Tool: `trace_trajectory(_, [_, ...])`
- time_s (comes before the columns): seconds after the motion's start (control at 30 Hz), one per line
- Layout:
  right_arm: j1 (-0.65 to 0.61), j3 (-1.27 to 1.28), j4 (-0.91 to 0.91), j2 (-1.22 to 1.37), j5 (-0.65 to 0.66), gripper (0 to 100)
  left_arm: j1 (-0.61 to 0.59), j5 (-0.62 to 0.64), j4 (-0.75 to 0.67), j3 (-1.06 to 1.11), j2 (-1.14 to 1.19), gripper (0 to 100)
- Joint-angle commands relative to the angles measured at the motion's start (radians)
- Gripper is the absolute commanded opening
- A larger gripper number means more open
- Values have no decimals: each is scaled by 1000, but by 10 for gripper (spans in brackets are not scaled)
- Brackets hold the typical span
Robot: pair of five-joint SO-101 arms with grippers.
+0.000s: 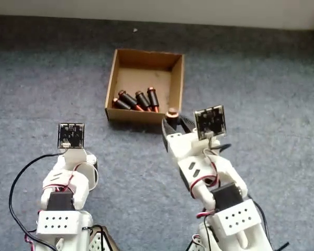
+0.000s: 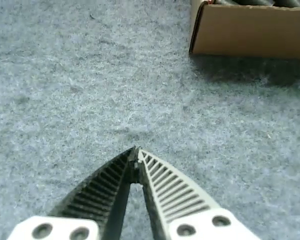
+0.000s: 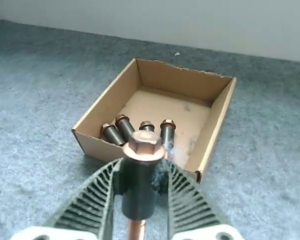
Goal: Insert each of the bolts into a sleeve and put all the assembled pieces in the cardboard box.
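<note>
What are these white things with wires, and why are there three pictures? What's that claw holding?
These are two white robot arms side by side on a grey carpet. One picture looks down from above. The other two come from a little camera on each arm's wrist, looking along its claw. The left claw is shut and holds nothing. The right claw squeezes a dark round sleeve with a copper-coloured bolt poked through it, just in front of the open brown cardboard box. Four more bolt-and-sleeve pieces already lie inside the box.

Grey-blue felt-like carpet underfoot — a pale wall behind it.
</note>
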Motion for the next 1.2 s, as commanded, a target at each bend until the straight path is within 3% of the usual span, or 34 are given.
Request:
trace_trajectory(0.0, [12,-220,-4,225,-6,5,-12,-9,-20,-5,-8,5])
trace_trajectory(0.13, [15,-401,-41,476,-6,5,-13,-11,-20,1,-8,5])
trace_trajectory(0.43, [97,-622,-369,926,-6,5,-13,-11,-18,1,-8,5])
trace_trajectory(0.67, [111,-774,-377,1179,-6,9,-7,-11,-21,1,-8,5])
trace_trajectory(0.9, [111,-806,-374,1221,-8,159,-7,-12,-21,1,-8,5])
trace_trajectory(1.03, [108,-806,-300,1135,-8,124,-7,-12,-23,1,-8,5])
trace_trajectory(1.17, [108,-803,-137,998,-8,5,-10,-12,-55,12,-8,5])
